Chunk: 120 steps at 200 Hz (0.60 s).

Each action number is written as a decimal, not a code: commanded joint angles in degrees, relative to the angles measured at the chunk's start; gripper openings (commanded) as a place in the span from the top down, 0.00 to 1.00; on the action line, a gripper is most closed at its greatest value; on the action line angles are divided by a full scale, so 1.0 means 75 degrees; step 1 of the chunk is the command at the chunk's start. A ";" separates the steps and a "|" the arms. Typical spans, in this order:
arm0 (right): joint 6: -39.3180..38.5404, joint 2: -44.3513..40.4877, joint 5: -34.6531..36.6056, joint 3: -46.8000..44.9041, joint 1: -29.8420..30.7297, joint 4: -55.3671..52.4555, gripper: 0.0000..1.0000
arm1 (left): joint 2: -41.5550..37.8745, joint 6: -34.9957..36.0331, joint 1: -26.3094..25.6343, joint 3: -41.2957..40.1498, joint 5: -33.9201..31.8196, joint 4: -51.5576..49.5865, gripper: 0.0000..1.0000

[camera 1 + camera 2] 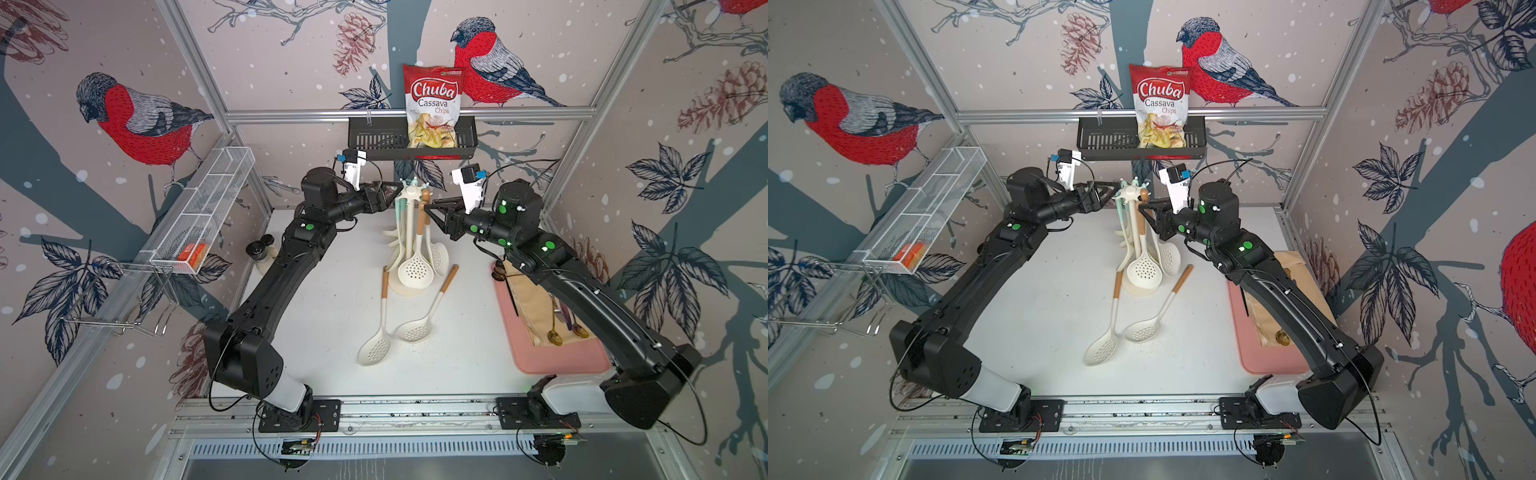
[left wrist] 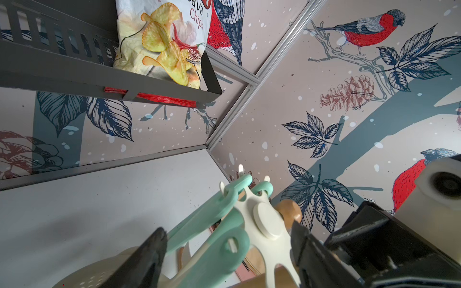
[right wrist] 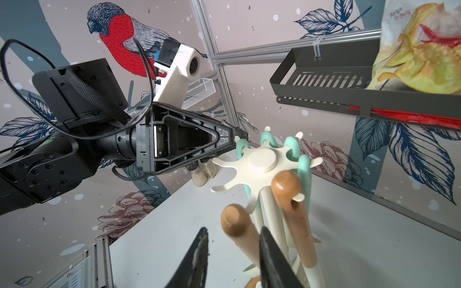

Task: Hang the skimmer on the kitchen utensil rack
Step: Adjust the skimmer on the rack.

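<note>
The cream-white star-topped utensil rack (image 3: 262, 159) is smooth, matt plastic. The brown rounded handle ends (image 3: 287, 185) look like satin-smooth wood. The black slotted wall basket (image 3: 324, 97) is matt painted metal; the red-and-white chip bag (image 1: 432, 95), glossy crinkled film.

One rack (image 1: 411, 190) stands mid-frame in both top views. At its head are two wood handles (image 3: 237, 224) (image 3: 291, 197) and at least three mint handles (image 2: 232, 239); their exact number is unclear. Two slotted spoons (image 1: 376, 351) (image 1: 415, 330) lie loose below centre. Top centre: one chips bag (image 1: 432, 104) in one basket (image 1: 374, 139). Left: one mesh shelf (image 1: 208, 199) holding one orange box (image 1: 192, 254), and two jars (image 1: 254, 249) (image 1: 268, 240). Right: one pink mat (image 1: 552, 357). Two arms (image 1: 282, 266) (image 1: 582, 291).
</note>
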 commanded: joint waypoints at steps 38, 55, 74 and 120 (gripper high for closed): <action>-0.0139 0.0181 0.0331 0.0188 0.0013 -0.0060 0.76 | 0.0002 0.0000 0.0012 0.0016 0.0227 0.0428 0.20; -0.0101 0.0253 0.0448 0.0269 0.0007 -0.0071 0.81 | 0.0025 -0.0015 -0.0013 0.0009 0.0266 0.0443 0.20; -0.0077 0.0349 0.0508 0.0378 0.0007 -0.0089 0.86 | 0.0036 0.0001 -0.0038 0.0005 0.0300 0.0453 0.20; -0.0027 0.0461 0.0578 0.0442 0.0004 -0.0083 0.91 | 0.0038 -0.0005 -0.0109 -0.0074 0.0370 0.0527 0.22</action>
